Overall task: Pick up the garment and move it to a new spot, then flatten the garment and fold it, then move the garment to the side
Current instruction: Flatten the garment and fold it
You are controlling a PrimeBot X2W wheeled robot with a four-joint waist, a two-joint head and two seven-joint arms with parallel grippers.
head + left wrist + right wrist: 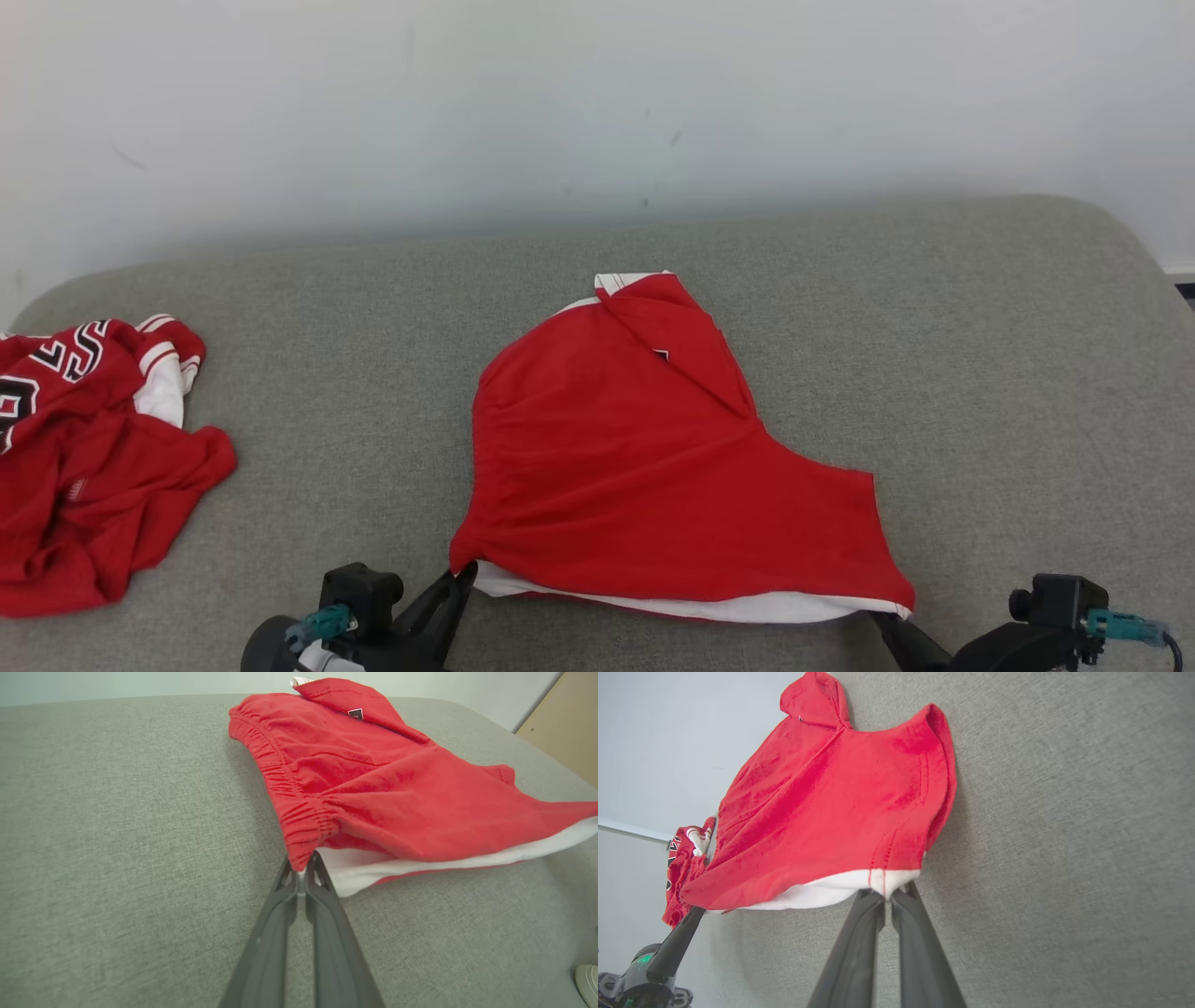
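Observation:
A pair of red shorts (644, 467) with a white hem lies in the middle of the grey cushion, one leg folded over at the far end. My left gripper (462, 571) is shut on the near left corner at the elastic waistband (299, 833). My right gripper (882, 616) is shut on the near right corner at the white hem (889, 882). Both near corners are lifted slightly off the surface. In the left wrist view the shorts (373, 774) spread away to the right; in the right wrist view the shorts (840, 798) spread away to the left.
A crumpled red and white jersey (84, 457) with lettering lies at the cushion's left edge, also seen as the jersey (686, 863) in the right wrist view. The grey cushion (980, 373) backs onto a pale wall. A tan panel (565, 723) stands beyond the right side.

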